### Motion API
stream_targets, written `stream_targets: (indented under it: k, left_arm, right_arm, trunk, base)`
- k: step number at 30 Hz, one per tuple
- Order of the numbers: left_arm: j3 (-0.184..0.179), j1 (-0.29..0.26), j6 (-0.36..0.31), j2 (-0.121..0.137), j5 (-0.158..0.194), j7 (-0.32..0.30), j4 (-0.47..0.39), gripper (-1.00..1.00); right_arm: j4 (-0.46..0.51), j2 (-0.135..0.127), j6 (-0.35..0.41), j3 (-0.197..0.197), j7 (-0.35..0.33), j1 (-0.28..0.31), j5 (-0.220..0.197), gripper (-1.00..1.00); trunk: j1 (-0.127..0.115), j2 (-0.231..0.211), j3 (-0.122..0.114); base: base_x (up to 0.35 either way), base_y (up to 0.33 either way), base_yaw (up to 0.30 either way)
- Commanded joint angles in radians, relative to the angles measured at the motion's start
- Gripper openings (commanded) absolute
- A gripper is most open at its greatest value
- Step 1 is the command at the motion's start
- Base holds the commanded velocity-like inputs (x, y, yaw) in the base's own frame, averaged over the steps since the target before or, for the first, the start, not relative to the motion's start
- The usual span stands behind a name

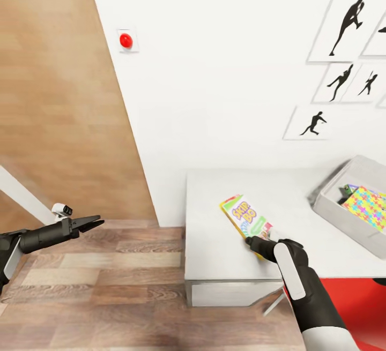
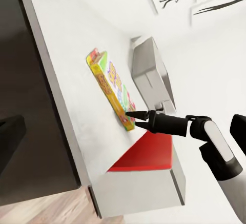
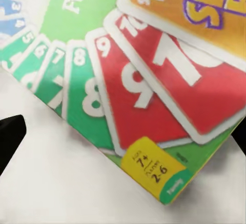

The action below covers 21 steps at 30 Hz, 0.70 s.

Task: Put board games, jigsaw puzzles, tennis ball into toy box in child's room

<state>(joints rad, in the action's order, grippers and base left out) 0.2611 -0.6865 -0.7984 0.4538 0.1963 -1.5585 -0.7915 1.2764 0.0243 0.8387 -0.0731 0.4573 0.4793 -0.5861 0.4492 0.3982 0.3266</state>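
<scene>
The yellow, green and red SKIP-BO board game (image 1: 245,217) lies flat on the pale grey table (image 1: 214,254), near its front edge. My right gripper (image 1: 252,240) is open and low over the table at the box's near corner; in the right wrist view the corner (image 3: 154,172) lies between the spread black fingertips (image 3: 10,137). The grey toy box (image 1: 343,214) stands at the table's right end with a colourful jigsaw puzzle (image 1: 369,206) inside. Off to the left, my left gripper (image 1: 94,223) hangs open over the wooden floor, holding nothing. From the left wrist view I see the game (image 2: 110,85) and the right gripper (image 2: 131,117).
A white wall with framed silhouette pictures (image 1: 343,80) and a red button (image 1: 126,40) stands behind the table. A wood-panelled wall (image 1: 59,99) rises at the left. A red surface (image 1: 354,297) lies below the table's right part. Wooden floor (image 1: 107,286) spreads left of the table.
</scene>
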Motion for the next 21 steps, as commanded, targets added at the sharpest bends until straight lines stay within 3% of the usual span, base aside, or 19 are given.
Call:
stream_targets:
  k: [1,11,21]
  left_arm:
    - [0.000,-0.001,-0.010,0.000,0.000,-0.004,0.000,1.00]
    - [0.001,-0.001,-0.010,0.000,0.000,-0.005,0.000,1.00]
    - [0.001,-0.001,-0.010,0.000,0.000,-0.005,0.000,1.00]
  right_arm:
    - [0.001,0.000,0.002,-0.002,0.009,0.001,-0.012,1.00]
    - [0.001,-0.003,0.003,-0.003,0.009,0.001,-0.012,1.00]
    - [0.001,-0.003,0.002,-0.004,0.009,0.001,-0.012,1.00]
  trunk:
    - [0.001,0.002,0.002]
    - [0.001,0.002,0.002]
    - [0.001,0.002,0.002]
  base:
    - [0.112,0.059,0.000]
    - [-0.027,-0.016,0.000]
    - [-0.019,-0.250,0.000]
